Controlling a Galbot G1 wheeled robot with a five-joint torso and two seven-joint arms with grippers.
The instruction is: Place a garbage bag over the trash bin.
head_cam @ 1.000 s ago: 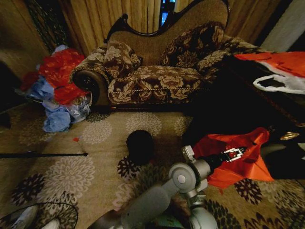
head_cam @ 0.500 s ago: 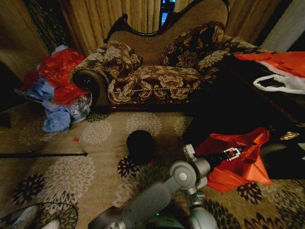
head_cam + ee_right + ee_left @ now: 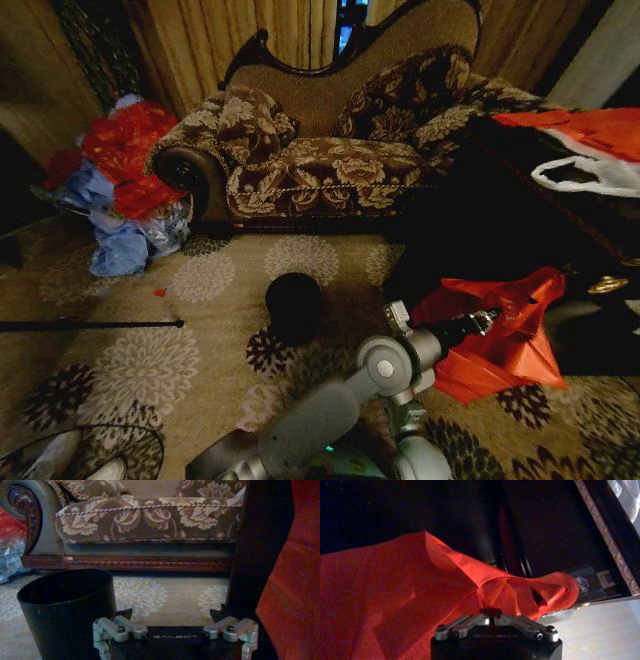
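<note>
1. While the trash bin [image 3: 294, 305] stands upright on the carpet in front of the sofa [image 3: 330, 140], we see our left gripper [image 3: 487, 319] off to the bin's right, clamped on the garbage bag [image 3: 500, 335], held off the floor.
2. Our right gripper [image 3: 175, 624] sits just beside the bin, fingers spread apart around nothing.

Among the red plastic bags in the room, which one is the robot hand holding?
The garbage bag beside the trash bin, pinched by the left hand. The heap of bags lies untouched by the sofa.
</note>
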